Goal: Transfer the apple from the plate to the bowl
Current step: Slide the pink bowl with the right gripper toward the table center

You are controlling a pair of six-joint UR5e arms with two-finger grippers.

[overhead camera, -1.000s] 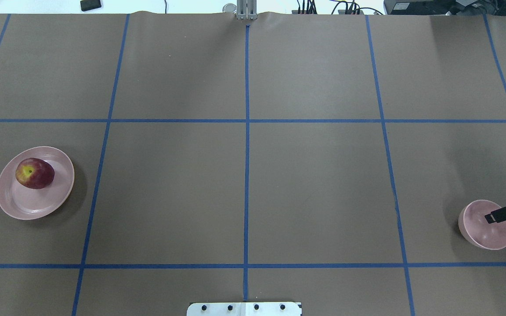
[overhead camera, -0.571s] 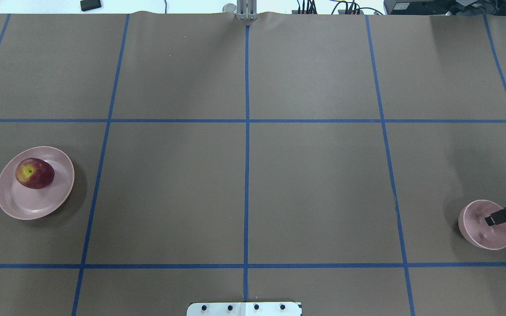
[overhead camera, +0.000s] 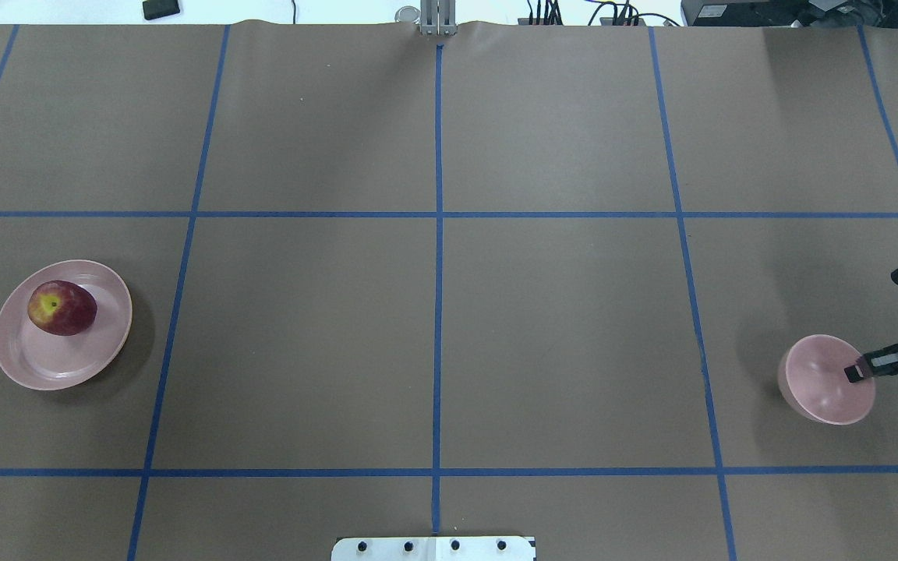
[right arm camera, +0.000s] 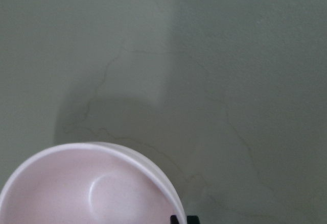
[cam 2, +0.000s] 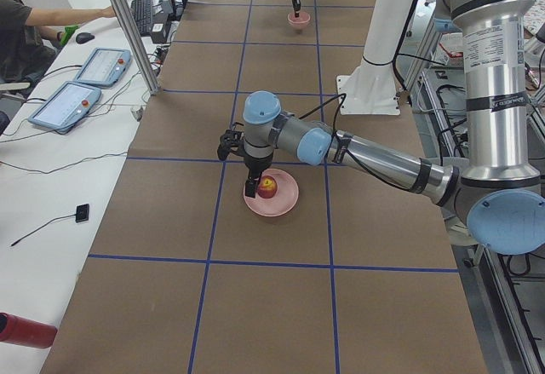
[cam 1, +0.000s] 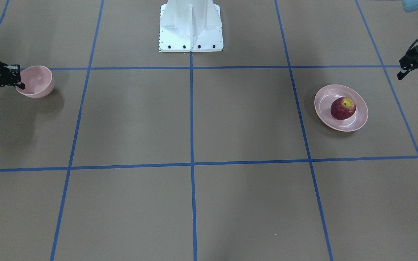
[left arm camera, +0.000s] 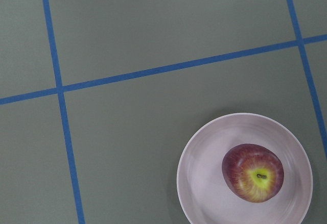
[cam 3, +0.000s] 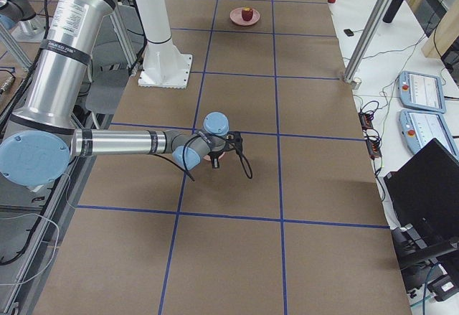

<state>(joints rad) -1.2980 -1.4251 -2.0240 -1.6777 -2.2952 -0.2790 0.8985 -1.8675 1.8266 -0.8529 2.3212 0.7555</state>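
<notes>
1 apple (overhead camera: 61, 307) was logged on 1 plate (overhead camera: 51, 366); 1 bowl (overhead camera: 819, 383) was clamped by right gripper (overhead camera: 857, 372); left gripper (cam 1: 415, 77) jaws were parted.

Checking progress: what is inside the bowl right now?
The bowl holds nothing but one finger of the right tool, clamped on its rim; that finger hides a little wall. The apple sits on the plate.

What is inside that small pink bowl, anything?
Empty: the bowl shows a bare pink inside; the apple sits on the plate.
</notes>
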